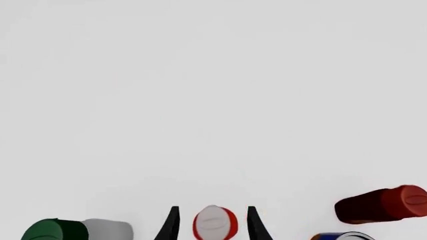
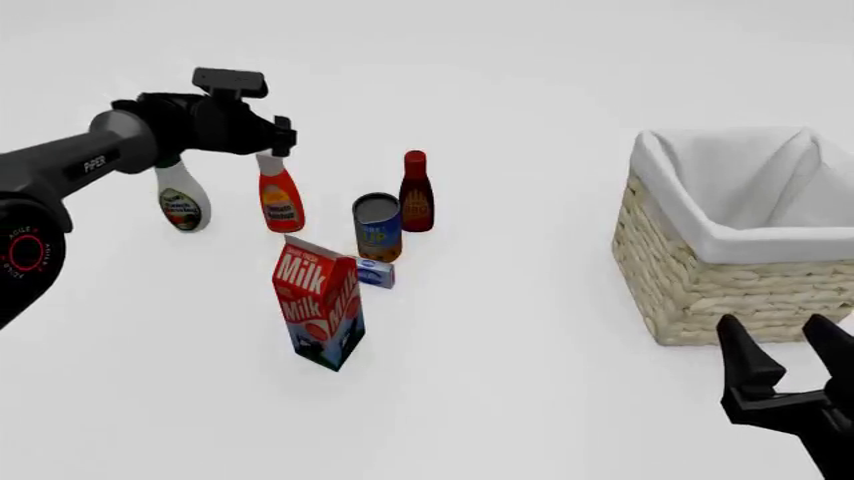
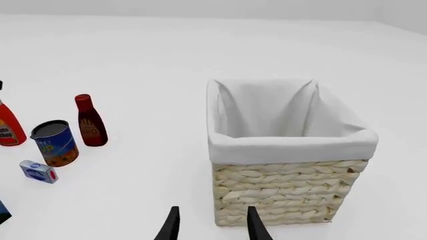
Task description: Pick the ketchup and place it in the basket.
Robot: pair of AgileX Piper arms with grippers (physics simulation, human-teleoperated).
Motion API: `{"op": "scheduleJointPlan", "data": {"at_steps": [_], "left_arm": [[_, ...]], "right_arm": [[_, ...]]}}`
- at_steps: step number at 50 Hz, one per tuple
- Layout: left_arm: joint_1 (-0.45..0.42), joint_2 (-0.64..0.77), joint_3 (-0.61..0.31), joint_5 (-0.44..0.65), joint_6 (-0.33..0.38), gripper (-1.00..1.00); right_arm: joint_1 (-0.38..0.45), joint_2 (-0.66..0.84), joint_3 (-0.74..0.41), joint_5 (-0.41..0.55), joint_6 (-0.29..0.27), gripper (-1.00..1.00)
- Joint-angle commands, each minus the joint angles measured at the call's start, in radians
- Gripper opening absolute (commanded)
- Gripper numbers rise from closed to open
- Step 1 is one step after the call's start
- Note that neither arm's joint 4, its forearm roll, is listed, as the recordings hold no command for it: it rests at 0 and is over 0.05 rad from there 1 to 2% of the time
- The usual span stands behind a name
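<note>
The ketchup [image 2: 280, 203], a red-orange bottle with a whitish cap, stands upright at the back left of the group; it also shows at the edge of the right wrist view [image 3: 8, 129]. My left gripper [image 2: 275, 150] is right above it, open. In the left wrist view the gripper [image 1: 213, 226] straddles the ketchup cap [image 1: 215, 220], with a small gap on each side. The basket [image 2: 694, 280], tan wicker with a white lining, stands at the right and is empty inside. My right gripper [image 2: 787, 372] is open and empty, low in front of the basket [image 3: 287, 195].
A white bottle with a green cap [image 2: 180, 200] stands left of the ketchup. A maroon bottle [image 2: 415, 195], a can [image 2: 378, 228], a small blue box [image 2: 375, 273] and a milk carton [image 2: 320, 305] stand to its right and front.
</note>
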Motion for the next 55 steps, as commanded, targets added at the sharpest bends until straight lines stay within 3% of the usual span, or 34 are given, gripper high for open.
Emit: {"op": "scheduleJointPlan", "data": {"at_steps": [1,51,52,55], "left_arm": [[-0.006,0.028,-0.012,-0.007,-0.019,1.00],[-0.003,0.053,0.054,-0.051,-0.045,1.00],[0.001,0.051,0.057,-0.055,-0.040,-1.00],[0.000,0.048,0.064,-0.057,-0.045,-1.00]], "right_arm": [[-0.002,0.015,0.000,-0.011,0.001,1.00],[-0.003,0.032,0.000,-0.022,0.001,1.00],[-0.003,0.032,0.000,-0.023,0.001,1.00],[-0.003,0.034,0.000,-0.025,0.002,1.00]]}}
